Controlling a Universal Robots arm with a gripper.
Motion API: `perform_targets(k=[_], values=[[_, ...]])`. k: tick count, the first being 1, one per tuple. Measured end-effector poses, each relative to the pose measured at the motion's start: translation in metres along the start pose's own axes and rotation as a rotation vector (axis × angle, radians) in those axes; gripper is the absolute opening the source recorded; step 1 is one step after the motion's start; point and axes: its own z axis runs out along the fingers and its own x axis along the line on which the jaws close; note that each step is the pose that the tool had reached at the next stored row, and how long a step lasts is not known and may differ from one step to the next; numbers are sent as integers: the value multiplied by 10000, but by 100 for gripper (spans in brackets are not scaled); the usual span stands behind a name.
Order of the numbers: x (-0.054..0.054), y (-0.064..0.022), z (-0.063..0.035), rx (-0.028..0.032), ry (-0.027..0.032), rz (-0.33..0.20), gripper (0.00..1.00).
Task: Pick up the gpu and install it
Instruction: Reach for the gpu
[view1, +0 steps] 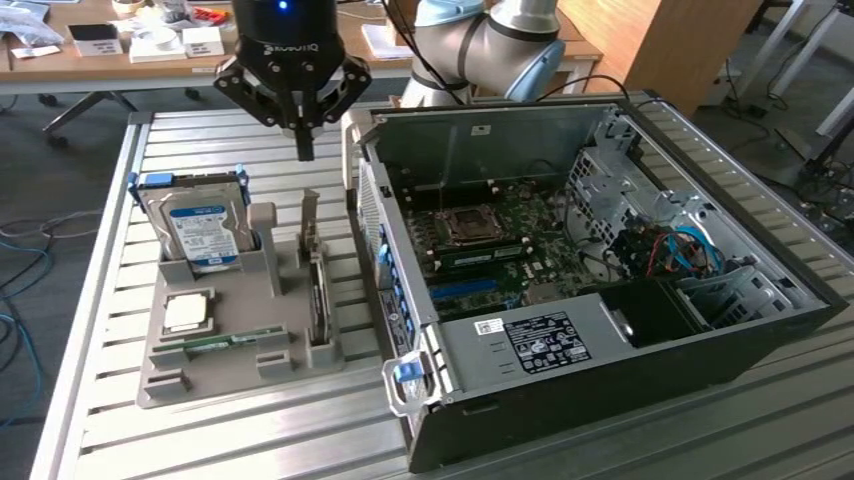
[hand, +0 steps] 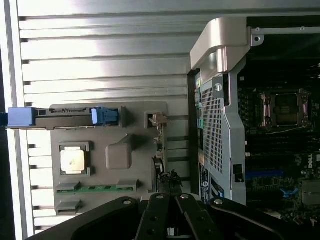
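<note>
Approach step, pick not yet made: gripper (view1: 304, 150) hangs shut and empty above the gray holder tray (view1: 220, 378), where the gpu (view1: 316, 290) stands on edge beside the open computer case (view1: 667, 340); I judge a grasp needs fingers parted and aligned with the card's thin top edge.

Read on the exterior view's clock face, the graphics card (view1: 316, 280) stands on edge in the grey holder (view1: 227, 385), with open air above it. At its three o'clock the computer case (view1: 601, 400) has its side wall just beside the card, leaving only a narrow gap. At nine o'clock rises the holder's post (view1: 263, 240), and at ten o'clock the upright hard drive (view1: 200, 228). The gripper (view1: 304, 150), fingers together, hangs at twelve o'clock. The case lies open on top, and cables (view1: 681, 250) crowd its three o'clock side.
</note>
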Motion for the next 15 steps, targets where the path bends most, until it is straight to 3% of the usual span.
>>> perform_targets(k=[15], values=[[34,-2,-1,0,0,1,11]])
